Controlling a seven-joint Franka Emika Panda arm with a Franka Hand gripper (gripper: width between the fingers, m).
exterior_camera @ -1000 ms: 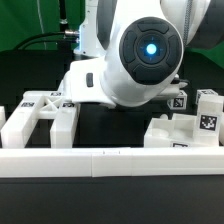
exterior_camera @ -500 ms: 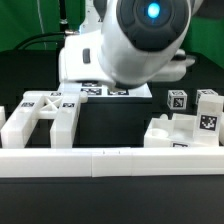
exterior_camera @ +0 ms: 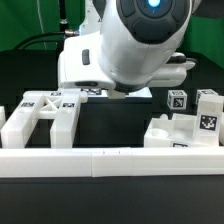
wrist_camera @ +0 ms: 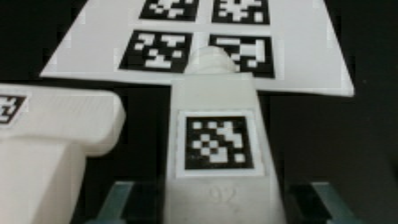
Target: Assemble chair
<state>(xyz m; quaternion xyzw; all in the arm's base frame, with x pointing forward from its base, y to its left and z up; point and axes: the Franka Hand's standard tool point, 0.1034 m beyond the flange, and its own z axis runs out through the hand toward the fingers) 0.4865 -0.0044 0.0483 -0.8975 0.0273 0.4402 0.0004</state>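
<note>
In the wrist view a long white chair piece (wrist_camera: 217,120) with a black-and-white tag runs out from between my fingers. My gripper (wrist_camera: 219,196) is shut on its near end, one finger (wrist_camera: 121,200) on each side. Its far tip overlaps the marker board (wrist_camera: 107,45). A second chunky white chair piece (wrist_camera: 50,140) lies beside it. In the exterior view the arm (exterior_camera: 135,45) hides the gripper and most of the held piece. A slotted chair panel (exterior_camera: 40,115) lies at that view's left. A pegged chair block (exterior_camera: 180,135) and two tagged cubes (exterior_camera: 177,100) (exterior_camera: 208,108) are at its right.
The long low white rail (exterior_camera: 110,162) runs across the front of the exterior view. The marker board (exterior_camera: 95,92) shows behind the panel, under the arm. Black tabletop (exterior_camera: 110,125) lies between the panel and the block.
The arm rose between one second and half a second ago. Since then it has barely moved. The chair pieces on the table stayed put.
</note>
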